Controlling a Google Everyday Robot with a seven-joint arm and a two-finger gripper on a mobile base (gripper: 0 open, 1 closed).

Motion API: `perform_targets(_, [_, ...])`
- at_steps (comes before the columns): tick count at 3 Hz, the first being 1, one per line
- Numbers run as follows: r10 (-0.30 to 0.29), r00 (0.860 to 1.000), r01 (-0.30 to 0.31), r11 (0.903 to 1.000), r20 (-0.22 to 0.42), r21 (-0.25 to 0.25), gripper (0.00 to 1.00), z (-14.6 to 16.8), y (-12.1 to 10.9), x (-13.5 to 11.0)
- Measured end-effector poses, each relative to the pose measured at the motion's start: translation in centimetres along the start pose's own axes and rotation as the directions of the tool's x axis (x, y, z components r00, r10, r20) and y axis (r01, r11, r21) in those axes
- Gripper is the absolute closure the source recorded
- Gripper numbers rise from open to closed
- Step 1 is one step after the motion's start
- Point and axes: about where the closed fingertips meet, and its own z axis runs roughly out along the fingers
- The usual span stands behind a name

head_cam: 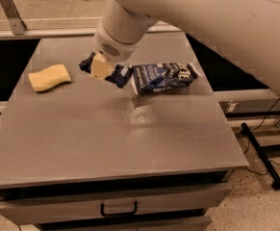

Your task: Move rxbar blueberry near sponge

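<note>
Big white arm [235, 18] stretches in from the upper right of the frame, filling most of the top edge, and bends down into a round wrist [120, 30] with a vented collar at upper centre-left. Right below it the gripper [102, 70] points down and slightly left, with one pale finger [100, 65] facing the camera, clamped across the rxbar blueberry [121, 74], whose dark ends poke out on both sides.

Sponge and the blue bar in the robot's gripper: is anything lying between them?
Nothing. In the camera view, only bare table separates the sponge from the rxbar blueberry, which the gripper holds.
</note>
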Motion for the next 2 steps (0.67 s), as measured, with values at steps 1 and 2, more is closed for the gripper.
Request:
perform_targets(1, [-0.076,0.997,0.075,0.9930,-0.001,0.091,1.00,1.24,-2.42,-3.55])
perform_targets(2, [-0.094,0.996,0.094,0.9898,-0.011,0.107,1.00,1.20,-2.61,-3.67])
